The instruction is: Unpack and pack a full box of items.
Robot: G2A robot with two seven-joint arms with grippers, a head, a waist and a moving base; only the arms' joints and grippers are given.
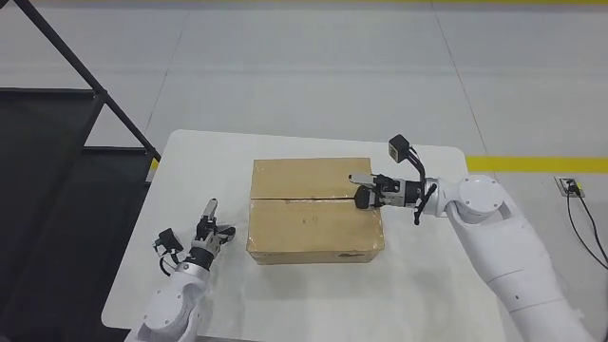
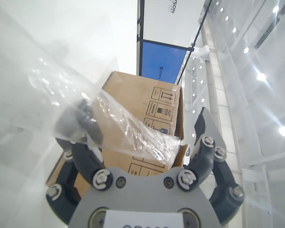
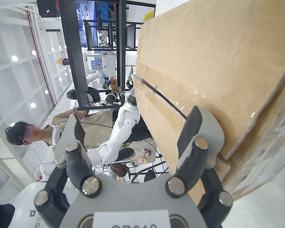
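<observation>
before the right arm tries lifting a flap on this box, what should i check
1. Box flaps down: ok, both lie shut along the seam.
2. Right hand open: ok, it sits at the seam's right end.
3. Right hand hooked under a flap: cannot tell.
4. Left hand apart from the box: ok, it is open beside the box's left side.
5. Left hand free of clutter: not ok, clear plastic film drapes over it.
</observation>
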